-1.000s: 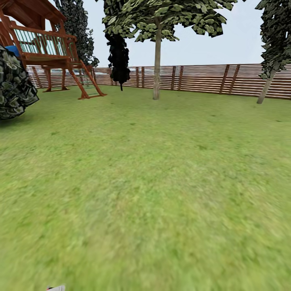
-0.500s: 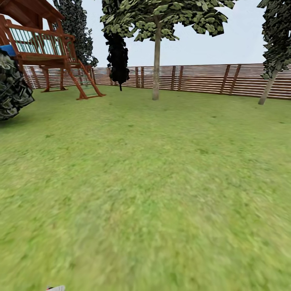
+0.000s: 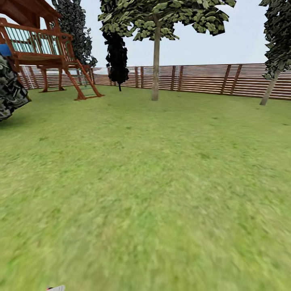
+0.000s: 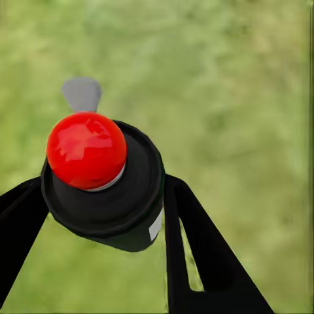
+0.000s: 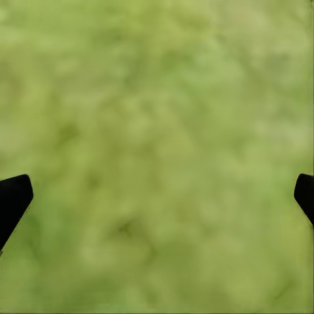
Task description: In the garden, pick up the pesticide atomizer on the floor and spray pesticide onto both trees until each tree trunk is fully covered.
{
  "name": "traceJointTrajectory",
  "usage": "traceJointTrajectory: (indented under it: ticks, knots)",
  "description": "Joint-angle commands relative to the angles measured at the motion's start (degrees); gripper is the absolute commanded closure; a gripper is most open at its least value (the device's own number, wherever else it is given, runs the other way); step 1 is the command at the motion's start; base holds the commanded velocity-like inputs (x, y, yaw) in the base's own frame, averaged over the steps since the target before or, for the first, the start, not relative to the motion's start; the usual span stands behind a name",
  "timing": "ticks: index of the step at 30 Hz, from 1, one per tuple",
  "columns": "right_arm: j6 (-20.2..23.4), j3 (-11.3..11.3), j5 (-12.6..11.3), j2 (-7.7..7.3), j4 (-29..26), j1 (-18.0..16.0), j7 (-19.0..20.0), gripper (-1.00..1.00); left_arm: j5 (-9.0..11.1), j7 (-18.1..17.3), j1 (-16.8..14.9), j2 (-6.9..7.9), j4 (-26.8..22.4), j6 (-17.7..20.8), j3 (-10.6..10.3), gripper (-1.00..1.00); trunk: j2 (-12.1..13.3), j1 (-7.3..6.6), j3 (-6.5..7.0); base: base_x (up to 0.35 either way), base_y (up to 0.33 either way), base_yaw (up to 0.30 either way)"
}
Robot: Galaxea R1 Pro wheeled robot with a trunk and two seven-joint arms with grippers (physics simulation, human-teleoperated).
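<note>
I'm holding the black pesticide atomizer with the round red cap (image 4: 98,176) in the left tool (image 4: 108,216); its two black fingers are clamped on either side of the can body, with the grey nozzle tab (image 4: 82,93) pointing away from the wrist, out over the grass. My read is that this grip leaves the nozzle free to aim at bark.

The right tool (image 5: 157,196) is empty, with its fingers spread wide apart over blurred green lawn (image 3: 145,194).

I'm driving across the garden, not yet spraying. In the head view, the tall tree with the smooth grey-tan trunk (image 3: 156,64) is at 12 o'clock, standing in front of the brown slatted wooden fence (image 3: 202,79). A second tree with a leaning trunk (image 3: 270,87) is at 2 o'clock. The red-brown wooden play tower (image 3: 44,52) is at 10 o'clock.

Both trunks are well apart from me, so I'm judging that closing in on the 12 o'clock tree comes next.
</note>
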Motion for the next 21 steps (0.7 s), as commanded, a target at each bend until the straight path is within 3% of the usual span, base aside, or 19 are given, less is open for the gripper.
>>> traceJointTrajectory:
  ticks: [1,21]
  knots:
    - [0.0,0.0,0.0,-0.02,0.0,0.0,0.0,-1.0,0.0,0.0,0.0,0.0,0.0,0.0,0.0,1.0,0.0,0.0,0.0,0.341,-0.093,0.0]
    - [0.0,0.0,0.0,-0.02,0.0,0.0,0.0,-1.0,0.0,0.0,0.0,0.0,0.0,0.0,0.0,1.0,0.0,0.0,0.0,0.341,-0.093,0.0]
